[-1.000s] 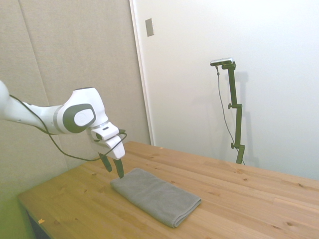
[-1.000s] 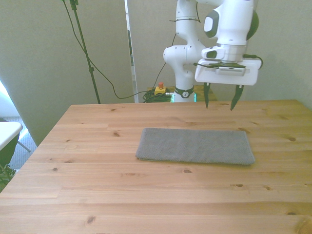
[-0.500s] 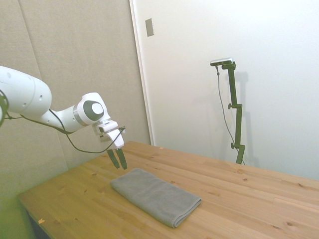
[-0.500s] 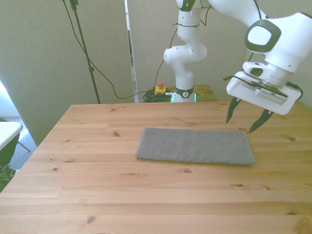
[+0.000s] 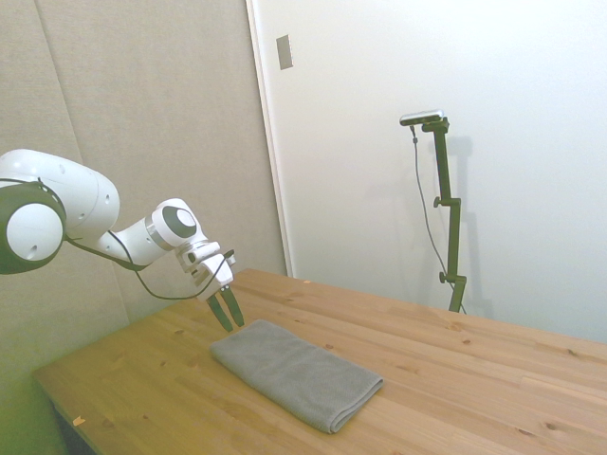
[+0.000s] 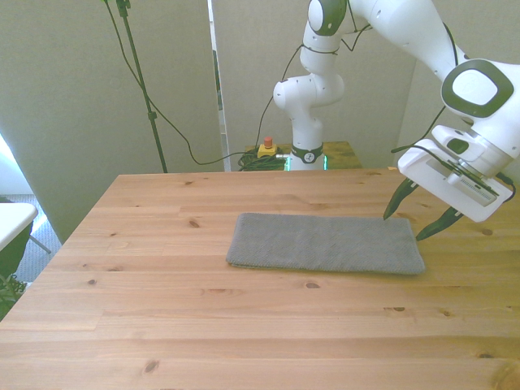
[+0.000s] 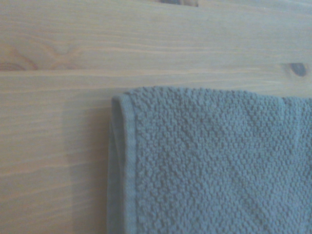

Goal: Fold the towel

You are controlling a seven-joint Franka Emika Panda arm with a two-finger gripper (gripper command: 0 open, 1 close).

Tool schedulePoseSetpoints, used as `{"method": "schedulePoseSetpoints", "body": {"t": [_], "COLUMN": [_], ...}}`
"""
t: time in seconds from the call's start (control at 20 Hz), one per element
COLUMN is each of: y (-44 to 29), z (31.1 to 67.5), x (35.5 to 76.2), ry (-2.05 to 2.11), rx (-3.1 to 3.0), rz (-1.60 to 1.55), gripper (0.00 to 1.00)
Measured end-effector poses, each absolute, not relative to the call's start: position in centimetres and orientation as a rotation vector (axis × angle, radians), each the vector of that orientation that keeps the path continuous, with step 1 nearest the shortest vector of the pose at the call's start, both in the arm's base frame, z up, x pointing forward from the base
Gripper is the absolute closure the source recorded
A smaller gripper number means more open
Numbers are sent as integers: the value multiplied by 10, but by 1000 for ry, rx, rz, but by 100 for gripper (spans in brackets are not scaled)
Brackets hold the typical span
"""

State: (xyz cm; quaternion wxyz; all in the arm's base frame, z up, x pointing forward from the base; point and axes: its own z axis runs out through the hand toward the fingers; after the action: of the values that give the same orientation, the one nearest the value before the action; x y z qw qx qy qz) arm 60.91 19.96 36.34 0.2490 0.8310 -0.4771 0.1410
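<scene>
Open pincer (image 6: 416, 223) beside towel (image 6: 325, 243), seemingly apart.

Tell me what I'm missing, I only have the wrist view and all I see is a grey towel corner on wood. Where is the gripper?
Observer: The gripper hangs tilted by the towel end at the front view's right, fingers open.
Operator: Is it touching the cloth?
Observer: No. In the side view the fingertips sit just above the table, beside the towel's near end.
Operator: How is the towel lying?
Observer: Flat, as a long folded rectangle across the middle of the table.
Operator: Anything else on the table?
Observer: Only the towel shows on it in the front view.
</scene>
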Motion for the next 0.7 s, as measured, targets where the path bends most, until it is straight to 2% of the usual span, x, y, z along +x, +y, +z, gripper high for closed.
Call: {"method": "schedulePoseSetpoints", "body": {"t": [0.7], "y": [213], "z": [340], "x": [616], "ry": [-1248], "rx": [2226], "rz": [435], "gripper": [0]}}
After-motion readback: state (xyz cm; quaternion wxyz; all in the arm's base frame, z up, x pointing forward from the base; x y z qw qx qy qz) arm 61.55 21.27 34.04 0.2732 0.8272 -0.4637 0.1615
